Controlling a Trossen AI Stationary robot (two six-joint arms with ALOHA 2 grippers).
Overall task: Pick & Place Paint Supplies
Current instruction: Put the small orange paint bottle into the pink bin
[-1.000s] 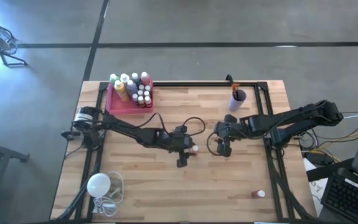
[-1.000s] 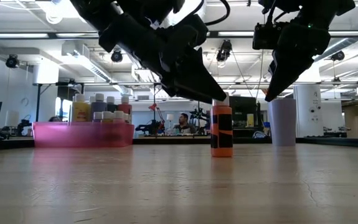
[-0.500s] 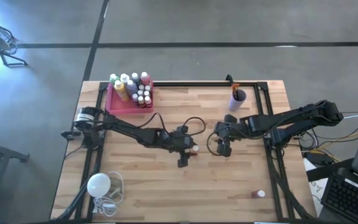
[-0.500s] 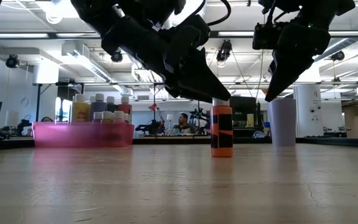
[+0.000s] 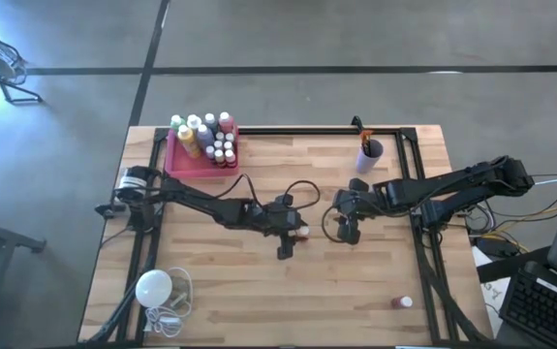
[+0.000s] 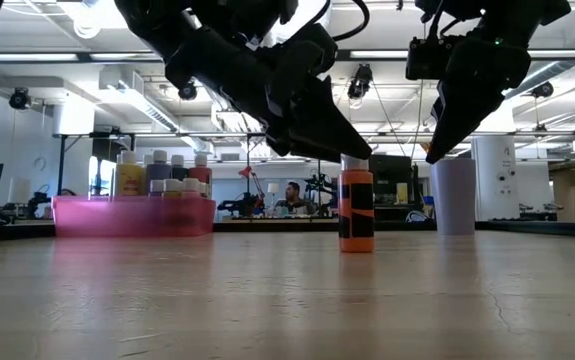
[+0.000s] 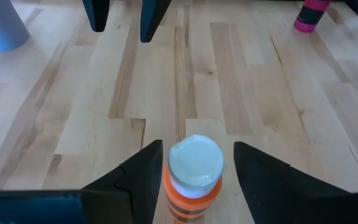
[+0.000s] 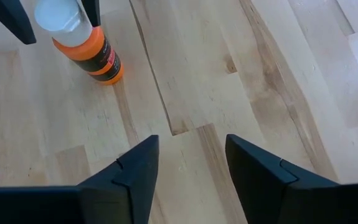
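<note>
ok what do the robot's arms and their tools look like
Both arms are dark, slim and jointed, with black cables looping beside them. The left tool and right tool each end in two flat, black, wedge-shaped fingers tapering to a point. No markings show.

Orange bottle [image 7: 194, 177]: base cut off by left wrist picture's edge; in high view mostly hidden under left gripper [image 5: 295, 233], only cap speck shows beside it. Fingertip contact with that bottle: cannot tell. Bottles in pink tray [image 6: 132, 216], far behind orange bottle in low view: lower halves hidden by tray wall, labels too small to tell. Pink bottle [image 7: 310, 15] beyond orange bottle: top cut off. Brushes in purple cup [image 5: 369, 148]: too small to count.
</note>
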